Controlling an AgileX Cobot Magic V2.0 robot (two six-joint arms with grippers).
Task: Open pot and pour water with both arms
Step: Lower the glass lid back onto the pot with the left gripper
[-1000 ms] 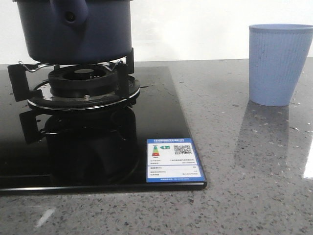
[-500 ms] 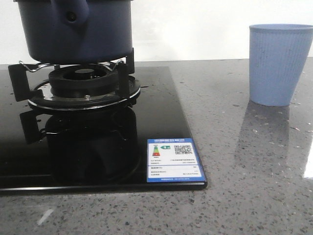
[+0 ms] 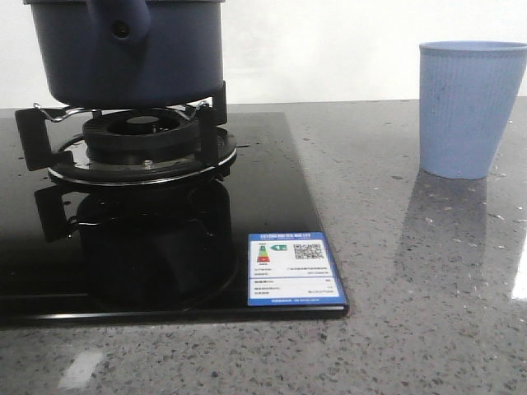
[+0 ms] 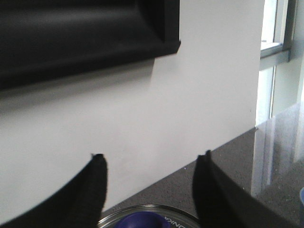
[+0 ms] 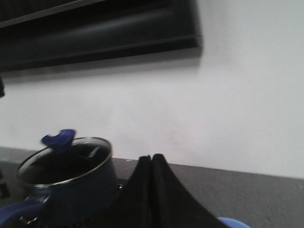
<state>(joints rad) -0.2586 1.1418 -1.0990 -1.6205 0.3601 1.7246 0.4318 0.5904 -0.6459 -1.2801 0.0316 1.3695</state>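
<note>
The dark navy pot point(image 3: 132, 58) sits on the gas burner point(image 3: 140, 140) at the far left, its holed handle point(image 3: 122, 25) facing me. No gripper shows in the front view. In the left wrist view my left gripper point(image 4: 151, 159) is open, its fingers on either side above the glass lid point(image 4: 164, 214) and its blue knob point(image 4: 142, 222). In the right wrist view my right gripper point(image 5: 151, 157) is shut and empty, to the right of the pot point(image 5: 71, 190), whose lid knob point(image 5: 59, 138) shows. Small shiny drops lie on the hob by the burner.
A light blue ribbed cup point(image 3: 468, 107) stands at the right on the grey speckled counter; its rim shows in the right wrist view point(image 5: 235, 223). The black glass hob point(image 3: 272, 189) carries a blue label point(image 3: 294, 270) at its front corner. A dark hood hangs on the white wall.
</note>
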